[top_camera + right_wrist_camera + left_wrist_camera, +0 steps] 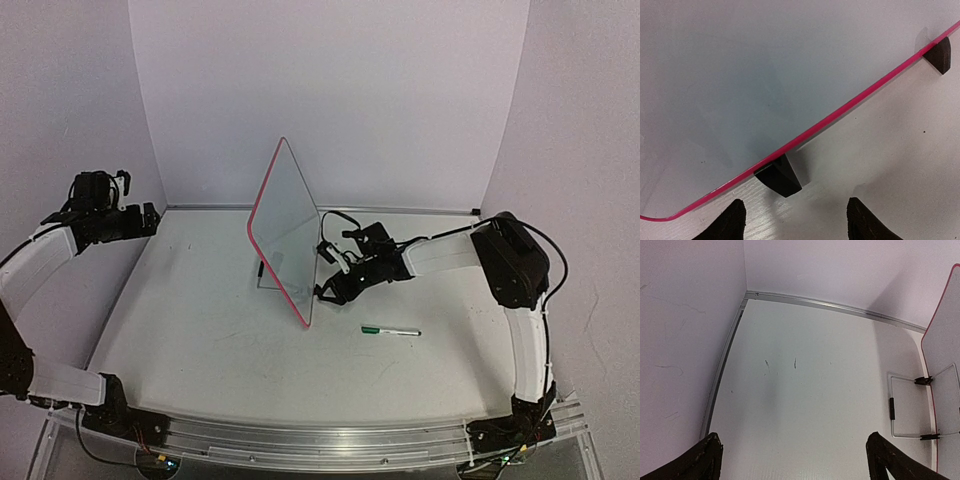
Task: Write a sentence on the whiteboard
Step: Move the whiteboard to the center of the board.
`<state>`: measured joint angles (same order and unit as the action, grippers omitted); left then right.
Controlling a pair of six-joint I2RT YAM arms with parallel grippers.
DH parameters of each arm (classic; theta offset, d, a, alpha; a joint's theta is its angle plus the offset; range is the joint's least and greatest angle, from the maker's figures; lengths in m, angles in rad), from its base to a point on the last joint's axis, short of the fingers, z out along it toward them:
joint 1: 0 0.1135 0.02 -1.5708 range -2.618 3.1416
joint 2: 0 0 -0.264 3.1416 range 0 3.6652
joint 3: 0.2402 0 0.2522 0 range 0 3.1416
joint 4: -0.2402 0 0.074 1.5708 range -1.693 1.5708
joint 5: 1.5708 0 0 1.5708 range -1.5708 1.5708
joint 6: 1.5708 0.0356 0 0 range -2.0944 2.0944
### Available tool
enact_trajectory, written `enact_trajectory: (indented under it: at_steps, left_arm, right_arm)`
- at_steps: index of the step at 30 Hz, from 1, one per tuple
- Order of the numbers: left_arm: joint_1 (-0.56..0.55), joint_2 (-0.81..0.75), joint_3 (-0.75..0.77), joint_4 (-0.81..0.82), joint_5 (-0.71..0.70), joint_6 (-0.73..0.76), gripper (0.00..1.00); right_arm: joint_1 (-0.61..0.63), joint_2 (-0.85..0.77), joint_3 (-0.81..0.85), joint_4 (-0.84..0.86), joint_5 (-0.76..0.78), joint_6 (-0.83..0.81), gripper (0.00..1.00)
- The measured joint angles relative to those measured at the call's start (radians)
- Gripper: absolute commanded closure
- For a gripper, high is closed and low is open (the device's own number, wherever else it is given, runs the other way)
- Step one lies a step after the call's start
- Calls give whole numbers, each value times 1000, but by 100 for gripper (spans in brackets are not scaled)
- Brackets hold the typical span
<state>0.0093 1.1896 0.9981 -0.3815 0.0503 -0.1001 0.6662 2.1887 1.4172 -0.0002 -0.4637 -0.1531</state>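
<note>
The whiteboard (285,230) is standing near the middle of the table (190,340), tilted back on a thin wire stand (905,405). Its glossy face is turning toward the right arm, which I take to be the side meant for writing. The right gripper (792,220) is hovering low at the board's bottom edge. Its two fingertips are sitting apart with nothing between them, lined up on one of the small black clip feet (779,177) just ahead and not touching it. My guess is it is getting ready to steady or shift the board by that foot before any writing begins.

A marker (390,330) with a green cap is lying flat on the table on the right side, near that arm but untouched, so no sentence is under way yet and the board is looking blank. The left gripper (792,452) is hanging spread wide and empty over the far left of the table, well apart from the board, probably keeping out of the way.
</note>
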Motion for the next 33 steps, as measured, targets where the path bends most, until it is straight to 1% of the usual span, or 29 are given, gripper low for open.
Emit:
enact_trajectory:
  at_steps: [8, 16, 21, 24, 27, 33]
  left_arm:
    - [0, 22, 0, 0, 8, 0, 1]
    - [0, 23, 0, 0, 11, 0, 1]
    - [0, 23, 0, 0, 11, 0, 1]
    - [0, 23, 0, 0, 12, 0, 1]
    - [0, 23, 0, 0, 11, -1, 1]
    - [0, 23, 0, 0, 11, -1, 1]
  right_arm:
    - [8, 34, 59, -2, 0, -23, 47]
    - [28, 80, 112, -50, 6, -50, 61]
    - [40, 106, 152, -71, 10, -62, 63]
    - [52, 121, 175, -74, 16, -71, 65]
    - [66, 132, 192, -75, 28, -80, 71]
    - [90, 135, 196, -72, 68, -94, 86]
